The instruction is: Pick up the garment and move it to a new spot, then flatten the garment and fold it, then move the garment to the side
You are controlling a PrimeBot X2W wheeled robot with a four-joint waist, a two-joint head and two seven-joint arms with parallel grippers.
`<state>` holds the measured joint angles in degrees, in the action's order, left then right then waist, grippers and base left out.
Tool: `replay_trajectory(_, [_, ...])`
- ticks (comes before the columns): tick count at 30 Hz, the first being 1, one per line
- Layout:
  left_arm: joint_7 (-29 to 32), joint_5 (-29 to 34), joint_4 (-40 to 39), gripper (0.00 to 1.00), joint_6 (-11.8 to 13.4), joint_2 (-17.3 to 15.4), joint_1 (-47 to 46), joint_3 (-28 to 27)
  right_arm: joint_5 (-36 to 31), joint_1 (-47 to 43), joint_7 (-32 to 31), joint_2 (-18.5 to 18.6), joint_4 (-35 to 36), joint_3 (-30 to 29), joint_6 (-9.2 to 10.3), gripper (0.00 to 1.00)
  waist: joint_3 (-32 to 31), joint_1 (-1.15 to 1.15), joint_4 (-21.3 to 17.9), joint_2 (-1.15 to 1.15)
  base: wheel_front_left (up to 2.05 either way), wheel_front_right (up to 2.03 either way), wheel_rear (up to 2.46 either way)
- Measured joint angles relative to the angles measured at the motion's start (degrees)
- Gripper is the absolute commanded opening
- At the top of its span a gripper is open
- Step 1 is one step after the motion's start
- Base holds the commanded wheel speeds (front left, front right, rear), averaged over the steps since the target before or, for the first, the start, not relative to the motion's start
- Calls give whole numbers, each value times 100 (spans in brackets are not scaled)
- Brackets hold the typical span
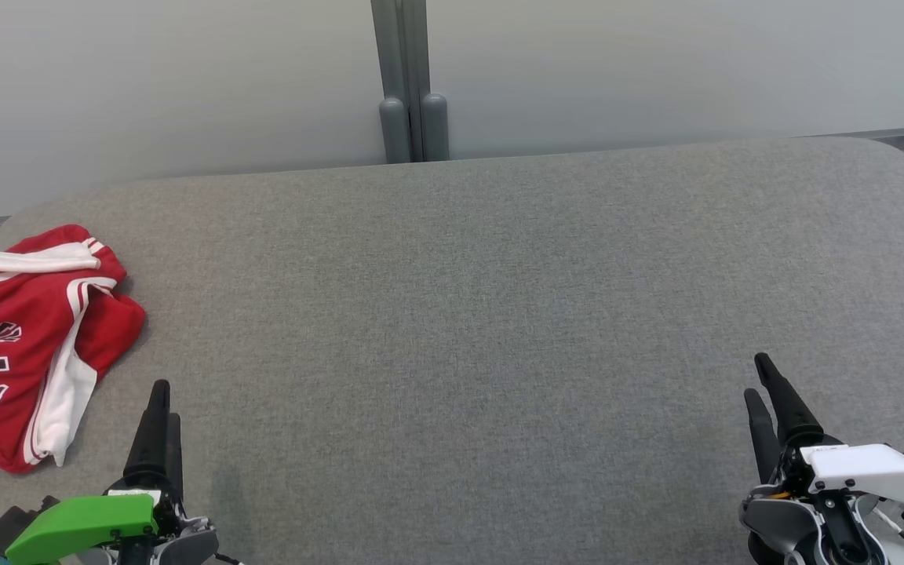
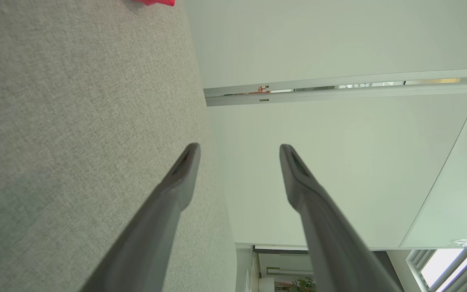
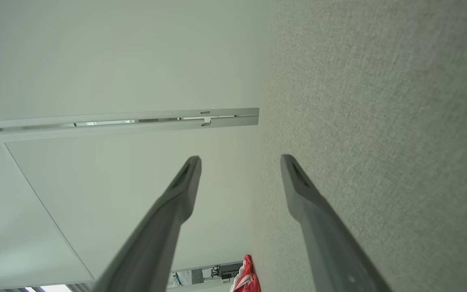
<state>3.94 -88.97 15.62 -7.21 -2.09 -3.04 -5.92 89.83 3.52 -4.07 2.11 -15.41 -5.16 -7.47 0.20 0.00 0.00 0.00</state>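
The garment is a red jersey with white trim and dark lettering, lying crumpled at the far left of the grey padded surface. A red corner of the garment peeks in at the top of the left wrist view, and a small red bit of the garment shows low in the right wrist view. My left gripper sits at the lower left, just right of the jersey and apart from it, open with nothing between its fingers. My right gripper rests at the lower right, far from the jersey, open and holding nothing.
A pale wall with a grey vertical post runs behind the surface. The surface's rounded back corners curve away at the far left and far right.
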Motion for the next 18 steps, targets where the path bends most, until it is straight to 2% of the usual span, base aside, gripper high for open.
replay_trajectory(8, [-208,787,-170,100,15,-1,-4,-23,-670,-1,214,2,162,93,0,100,-7,0,-3,0,0,0,0])
replay_trajectory(18, [-436,2049,-439,100,122,-3,-3,46,-1851,-2,445,8,379,274,0,100,-20,0,-3,0,0,0,0])
